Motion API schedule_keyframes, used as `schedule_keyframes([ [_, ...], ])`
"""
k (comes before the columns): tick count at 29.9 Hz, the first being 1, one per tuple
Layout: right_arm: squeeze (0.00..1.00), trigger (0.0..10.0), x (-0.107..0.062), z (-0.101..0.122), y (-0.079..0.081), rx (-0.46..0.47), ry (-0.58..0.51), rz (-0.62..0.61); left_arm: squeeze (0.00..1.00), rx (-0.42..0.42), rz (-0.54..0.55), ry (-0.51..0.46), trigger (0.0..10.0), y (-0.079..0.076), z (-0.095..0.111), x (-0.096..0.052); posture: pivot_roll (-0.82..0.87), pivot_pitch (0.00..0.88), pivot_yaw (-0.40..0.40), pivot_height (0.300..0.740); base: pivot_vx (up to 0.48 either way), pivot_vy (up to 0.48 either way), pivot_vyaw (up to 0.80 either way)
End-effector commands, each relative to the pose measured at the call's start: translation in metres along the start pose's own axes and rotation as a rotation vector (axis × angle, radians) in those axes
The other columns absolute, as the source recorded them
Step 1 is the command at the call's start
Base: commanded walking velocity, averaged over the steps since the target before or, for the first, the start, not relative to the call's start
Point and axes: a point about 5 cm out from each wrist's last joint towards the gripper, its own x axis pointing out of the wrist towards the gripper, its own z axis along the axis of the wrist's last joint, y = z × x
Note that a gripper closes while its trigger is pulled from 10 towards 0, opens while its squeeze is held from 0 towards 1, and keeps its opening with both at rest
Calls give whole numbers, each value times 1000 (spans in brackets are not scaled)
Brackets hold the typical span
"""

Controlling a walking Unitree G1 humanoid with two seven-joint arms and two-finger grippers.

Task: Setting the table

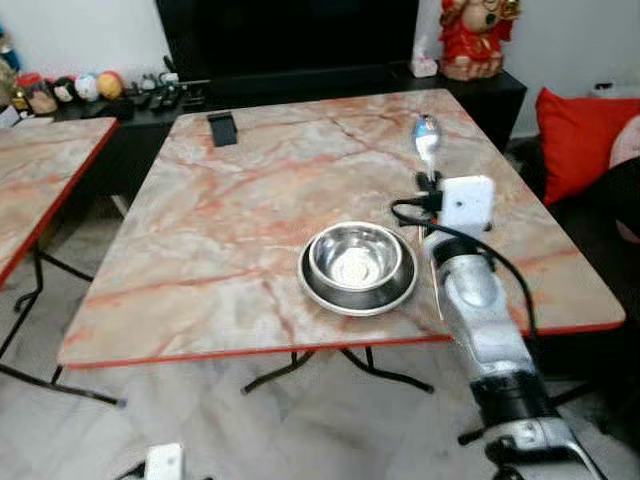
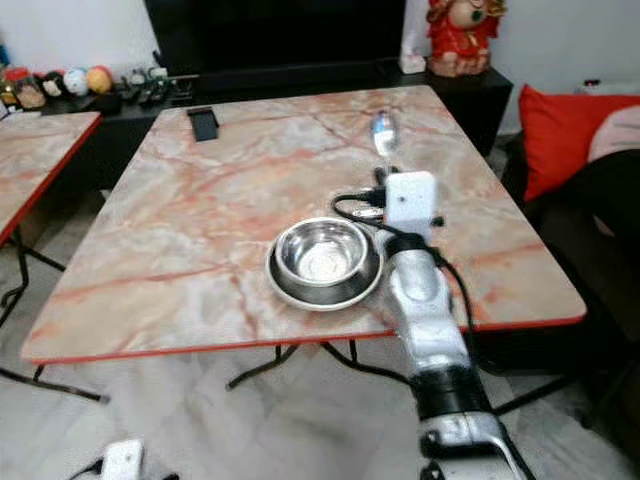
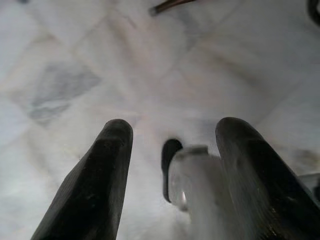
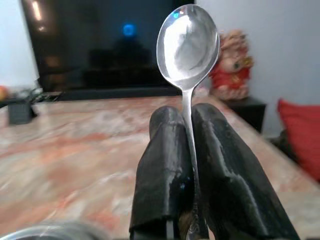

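Right tool [image 4: 186, 125] clamped on spoon [image 4: 188, 42]

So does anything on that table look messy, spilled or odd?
Nothing stands out. The steel bowl sits squarely in its plate on the table, nothing spilled. The right gripper has its jaws pinched on a spoon.

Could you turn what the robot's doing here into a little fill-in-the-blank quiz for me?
1. The right gripper pinches a shiny metal ____ by its handle.
2. A round steel bowl sits on a steel ____.
3. The marble-patterned tabletop has a ____ edge.
4. The left gripper hangs over the pale ____.

Missing words: spoon; plate; red; floor
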Motion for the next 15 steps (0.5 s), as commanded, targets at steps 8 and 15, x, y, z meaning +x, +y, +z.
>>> schedule_keyframes([
  [8,0,10000,3,6,11,5,-14,31,0,7,41,1,10000,14,2,-2,-77,0,54,740,0,0,0],
  [15,0,10000,6,0,-11,-67,97,-27,0,8,42,0,10000,14,3,-1,-84,0,55,740,0,0,0],
])
